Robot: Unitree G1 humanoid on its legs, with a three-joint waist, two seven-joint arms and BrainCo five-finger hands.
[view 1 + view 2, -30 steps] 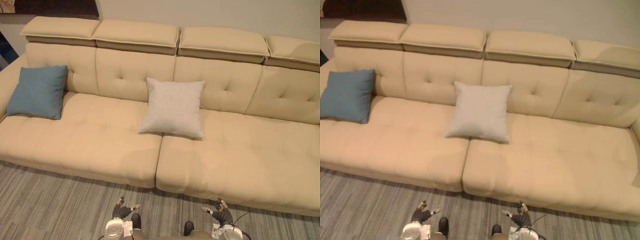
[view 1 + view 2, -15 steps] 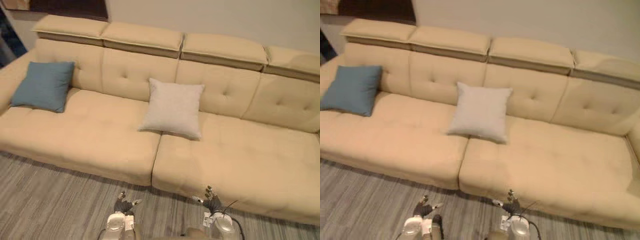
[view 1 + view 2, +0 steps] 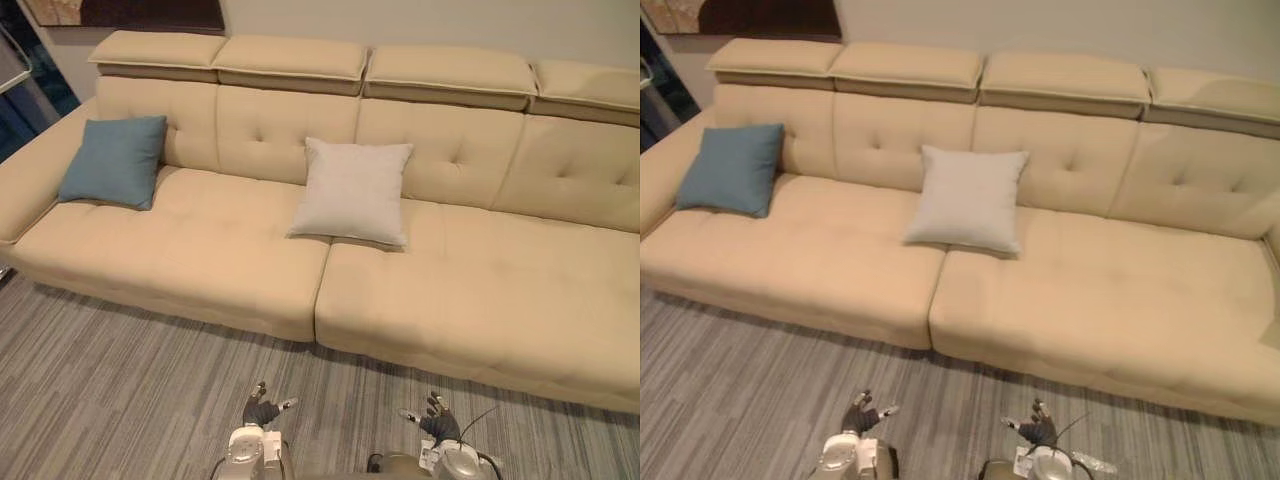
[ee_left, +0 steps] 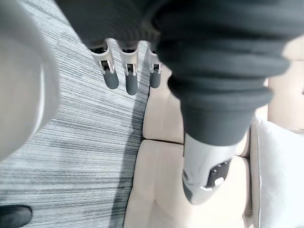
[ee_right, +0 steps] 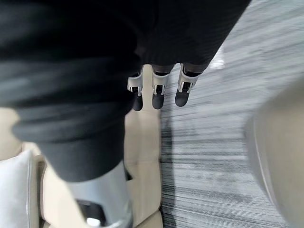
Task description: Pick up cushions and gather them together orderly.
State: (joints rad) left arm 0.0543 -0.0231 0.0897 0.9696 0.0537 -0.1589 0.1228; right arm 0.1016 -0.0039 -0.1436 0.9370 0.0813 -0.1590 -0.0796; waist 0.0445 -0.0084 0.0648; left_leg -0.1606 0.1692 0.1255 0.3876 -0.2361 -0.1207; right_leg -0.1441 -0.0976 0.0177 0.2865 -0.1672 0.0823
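A blue cushion [image 3: 113,161] leans against the backrest at the left end of a beige sofa [image 3: 200,250]. A pale grey cushion [image 3: 352,191] leans against the backrest near the middle, its lower edge above the seam between two seat sections, well apart from the blue one. The left hand [image 3: 262,410] and the right hand [image 3: 435,420] hang low over the striped grey carpet [image 3: 120,380] in front of the sofa, well apart from both cushions. Each is empty, fingers straight and loosely spread, thumb held apart.
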